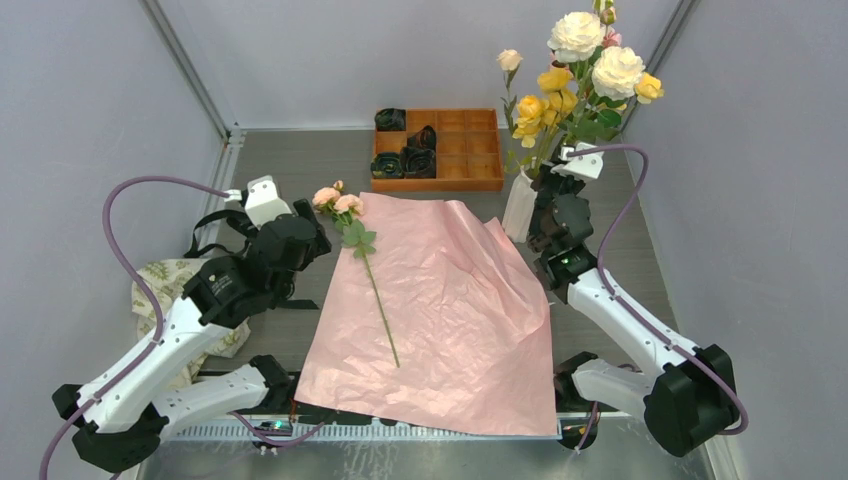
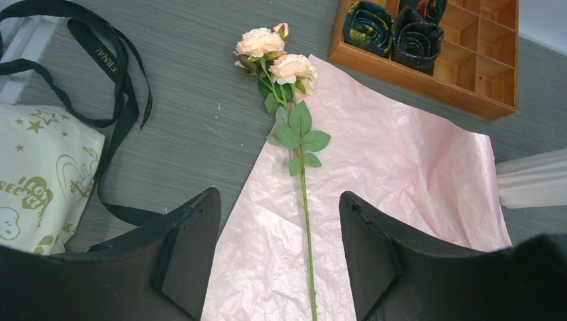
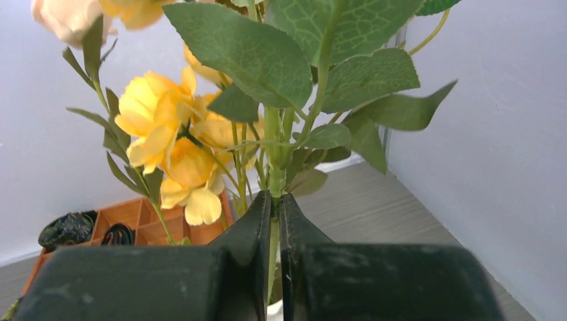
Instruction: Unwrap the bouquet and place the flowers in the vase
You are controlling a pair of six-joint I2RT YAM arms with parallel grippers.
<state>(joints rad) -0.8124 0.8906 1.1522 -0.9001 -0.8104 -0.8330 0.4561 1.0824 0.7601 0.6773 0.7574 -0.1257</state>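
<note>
While the left jaws hang released and spread wide above the grey bench, a single long green-stemmed spray of pale pink roses lies flat ahead of them and in line with the gap. Its stem runs down between the two black fingers, the leaves lie just beyond the fingertips and the blooms farther out. The stem rests on a crinkled pink paper sheet, and the blooms lie at that sheet's far corner, partly on the bare bench. Nothing is between these jaws. Off to their left lie a looped black ribbon and a crumpled beige patterned paper; ahead and to their right sits an orange wooden compartment tray holding dark rolled rosettes. The right jaws are clenched on one thick green stem of the yellow and white roses, which rises straight out from between the fingertips, leaves and yellow blooms spreading above. That bunch stands in the tall white ribbed vase, just beside these jaws on the side toward the pink sheet.
</note>
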